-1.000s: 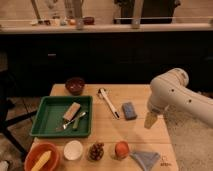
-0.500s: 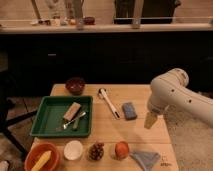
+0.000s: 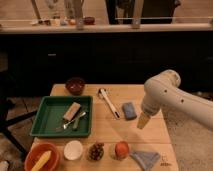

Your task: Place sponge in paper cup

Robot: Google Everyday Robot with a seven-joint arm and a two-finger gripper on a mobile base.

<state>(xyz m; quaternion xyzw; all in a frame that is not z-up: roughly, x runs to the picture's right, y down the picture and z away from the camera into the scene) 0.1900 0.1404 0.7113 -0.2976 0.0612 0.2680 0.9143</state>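
Sponge (image 3: 129, 110) lies flat on the table (image 3: 115, 131), just left of the jaws and a little beyond them, untouched. Paper cup (image 3: 73, 150) stands upright at the near edge, well left of the jaws and nearer the camera.

Gripper (image 3: 141, 125) hangs over the right part of the table, fingers pointing down, jaws wide, nothing between them.

Orange fruit (image 3: 121, 149) sits near-left of the jaws, the blue-grey cloth (image 3: 145, 160) nearer the camera. A white-handled brush (image 3: 109, 103) lies left of the sponge. Green tray (image 3: 44, 119) is far left, holding a tan block (image 3: 72, 110).
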